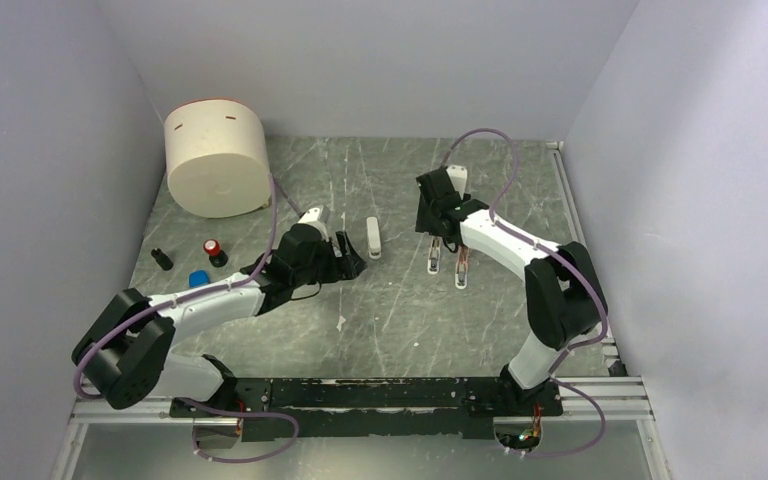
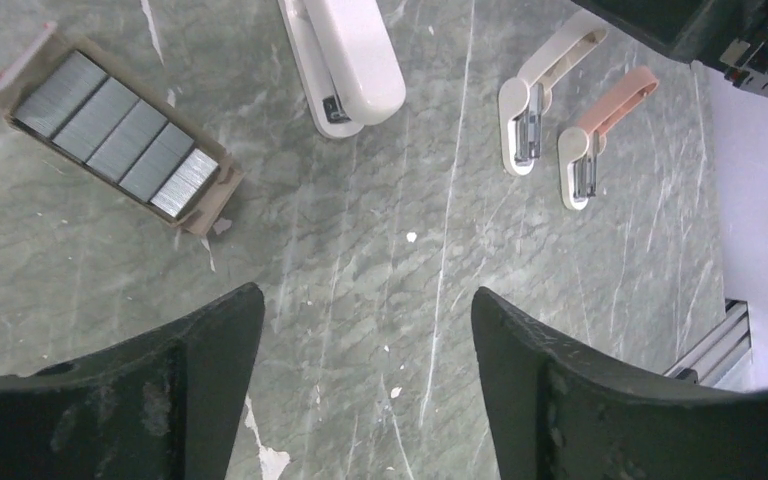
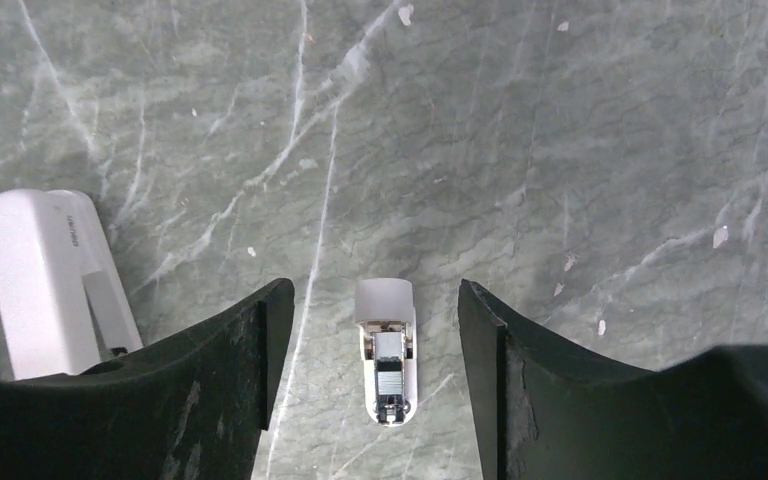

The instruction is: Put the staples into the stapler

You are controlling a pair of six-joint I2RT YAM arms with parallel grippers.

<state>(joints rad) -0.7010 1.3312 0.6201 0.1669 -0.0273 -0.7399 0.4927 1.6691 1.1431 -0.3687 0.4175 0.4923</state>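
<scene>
The left gripper (image 2: pixel 365 300) has its fingers wide apart and holds nothing. Beyond it lie the staples (image 2: pixel 115 140) in an open box (image 2: pixel 210 205), then the stapler (image 2: pixel 345 60). The right gripper (image 3: pixel 372 290) has its fingers apart on both sides of a short white piece (image 3: pixel 388 360), without touching it.

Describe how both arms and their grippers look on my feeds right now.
Both the left arm and right arm have white links with chunky black joints, and a thin purple cable loops along each. The left gripper and right gripper have broad, matte black curved fingers, scuffed with pale marks.
</scene>
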